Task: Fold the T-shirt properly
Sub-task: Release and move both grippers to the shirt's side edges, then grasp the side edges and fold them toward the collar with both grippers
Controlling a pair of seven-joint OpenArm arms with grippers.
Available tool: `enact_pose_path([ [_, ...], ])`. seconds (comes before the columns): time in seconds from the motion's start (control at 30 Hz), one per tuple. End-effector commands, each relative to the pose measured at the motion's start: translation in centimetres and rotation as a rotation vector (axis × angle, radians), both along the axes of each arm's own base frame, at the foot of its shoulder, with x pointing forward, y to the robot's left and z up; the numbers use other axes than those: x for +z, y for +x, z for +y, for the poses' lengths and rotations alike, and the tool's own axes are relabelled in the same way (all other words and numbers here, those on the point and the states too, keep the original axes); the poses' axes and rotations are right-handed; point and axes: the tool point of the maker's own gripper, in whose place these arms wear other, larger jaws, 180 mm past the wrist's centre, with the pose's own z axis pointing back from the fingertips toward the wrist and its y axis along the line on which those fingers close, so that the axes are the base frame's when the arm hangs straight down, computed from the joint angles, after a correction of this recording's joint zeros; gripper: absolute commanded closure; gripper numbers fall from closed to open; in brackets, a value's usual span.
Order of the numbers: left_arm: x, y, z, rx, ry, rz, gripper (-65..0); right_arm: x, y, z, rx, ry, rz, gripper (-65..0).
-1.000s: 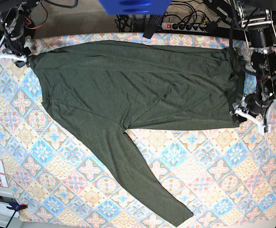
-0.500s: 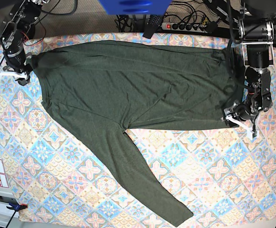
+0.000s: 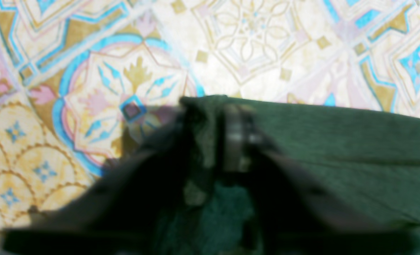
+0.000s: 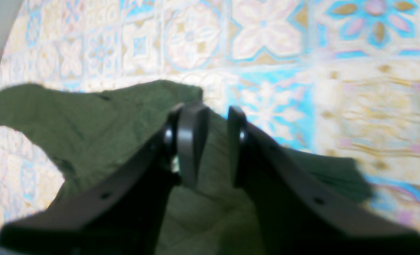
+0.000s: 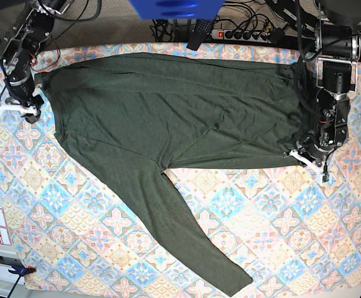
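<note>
The dark olive T-shirt lies spread flat on the patterned table, one long sleeve trailing toward the front. The left pincer closes on its hem corner; the right pincer, slightly parted, hovers over the opposite corner.

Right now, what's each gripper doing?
Left gripper: closing on the shirt corner.
Right gripper: part open above the shirt's edge.
</note>
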Motion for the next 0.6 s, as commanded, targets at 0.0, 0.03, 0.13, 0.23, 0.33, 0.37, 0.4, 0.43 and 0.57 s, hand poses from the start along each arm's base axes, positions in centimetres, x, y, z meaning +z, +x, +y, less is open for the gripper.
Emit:
enact_pose_path([
  [0.0, -0.8, -0.8, -1.5, -0.032, -0.033, 0.058, 0.0, 1.0, 0.9, -0.1, 0.028, -0.043, -0.025, -14.4],
  [0.03, -0.9, -1.0, -1.5, -0.033, -0.034, 0.061, 0.0, 0.7, 1.0, 0.2, 0.050, -0.070, -0.002, -14.4],
  [0.13, -0.3, -0.5, -1.9, -0.044, -0.034, 0.038, 0.0, 0.9, 3.3, 2.0, 0.137, -0.132, 0.012, -14.4],
  [0.23, 0.4, -0.7, -2.5, -0.071, -0.029, 0.011, 0.0, 1.3, 5.2, 3.7, 0.210, -0.188, 0.016, -16.6],
  [0.33, 1.7, -0.8, -3.0, -0.103, -0.018, -0.028, 0.0, 1.3, 6.4, 4.6, 0.279, -0.282, 0.050, -20.1],
  [0.37, 2.0, -0.9, -3.4, -0.113, -0.018, -0.039, 0.0, 1.2, 6.9, 4.9, 0.314, -0.329, 0.071, -21.2],
  [0.4, 2.2, -1.0, -3.6, -0.123, -0.017, -0.048, 0.0, 1.1, 7.4, 5.2, 0.343, -0.360, 0.085, -22.1],
  [0.43, 2.3, -1.2, -3.9, -0.130, -0.018, -0.052, 0.0, 0.8, 7.8, 5.4, 0.375, -0.393, 0.105, -23.0],
  [0.57, 2.4, -2.5, -2.7, -0.111, -0.008, -0.052, 0.0, -0.2, 9.2, 6.3, 0.470, -0.475, 0.149, -27.1],
])
